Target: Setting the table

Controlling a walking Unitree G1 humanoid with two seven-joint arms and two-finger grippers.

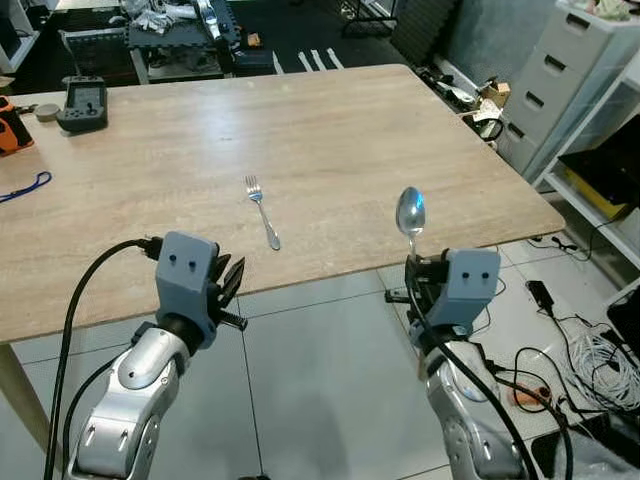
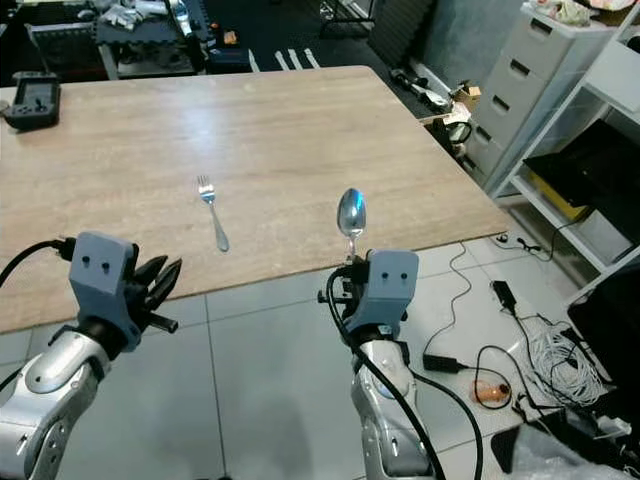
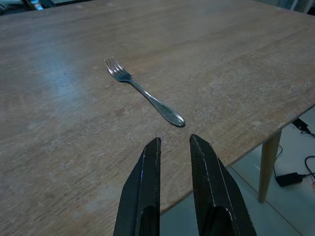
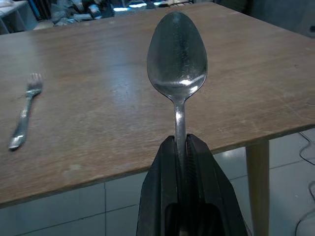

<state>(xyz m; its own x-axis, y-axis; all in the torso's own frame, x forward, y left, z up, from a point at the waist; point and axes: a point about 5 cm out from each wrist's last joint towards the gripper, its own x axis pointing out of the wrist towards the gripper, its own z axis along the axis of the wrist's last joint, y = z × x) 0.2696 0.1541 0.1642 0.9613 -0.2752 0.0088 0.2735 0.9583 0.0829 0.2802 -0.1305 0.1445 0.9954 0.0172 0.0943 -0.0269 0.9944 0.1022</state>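
A silver fork (image 1: 263, 211) lies on the wooden table (image 1: 300, 120), tines pointing away from me, also seen in the left wrist view as the fork (image 3: 145, 93). My right gripper (image 1: 412, 262) is shut on the handle of a silver spoon (image 1: 410, 213), which stands upright with its bowl over the table's near edge; the spoon (image 4: 177, 59) rises from the shut fingers. My left gripper (image 1: 228, 281) hovers just in front of the table's near edge, its fingers (image 3: 147, 182) slightly parted with nothing between them, short of the fork's handle.
A black device (image 1: 84, 104) and an orange object (image 1: 10, 132) sit at the table's far left, with a blue cord (image 1: 25, 186) nearby. Grey drawers (image 1: 560, 80) stand to the right. Cables (image 1: 590, 360) lie on the tiled floor at right.
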